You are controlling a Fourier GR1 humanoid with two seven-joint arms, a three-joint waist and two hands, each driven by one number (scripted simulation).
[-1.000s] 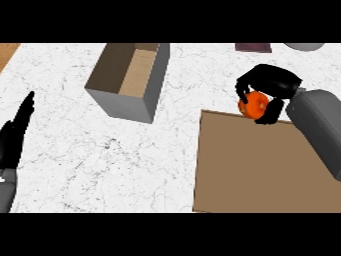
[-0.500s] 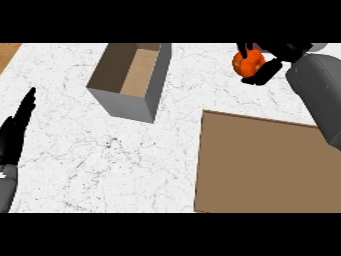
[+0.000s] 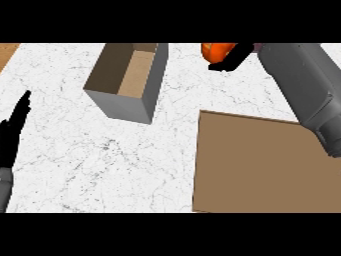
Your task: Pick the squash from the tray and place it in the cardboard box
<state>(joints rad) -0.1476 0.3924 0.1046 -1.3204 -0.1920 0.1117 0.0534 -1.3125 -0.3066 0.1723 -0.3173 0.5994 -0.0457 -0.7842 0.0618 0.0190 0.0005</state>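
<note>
While the right hand shows only partly at the view's top edge, its black fingers curl round the orange squash, which sits up there, to the right of the cardboard box and apart from it. That box stands open-topped on the white marbled counter. Lower right lies the flat brown tray, bare where it shows, with the grey right forearm crossing its far corner. Near the left edge, the left hand rests with its fingers straight and pressed together, pointing up.
</note>
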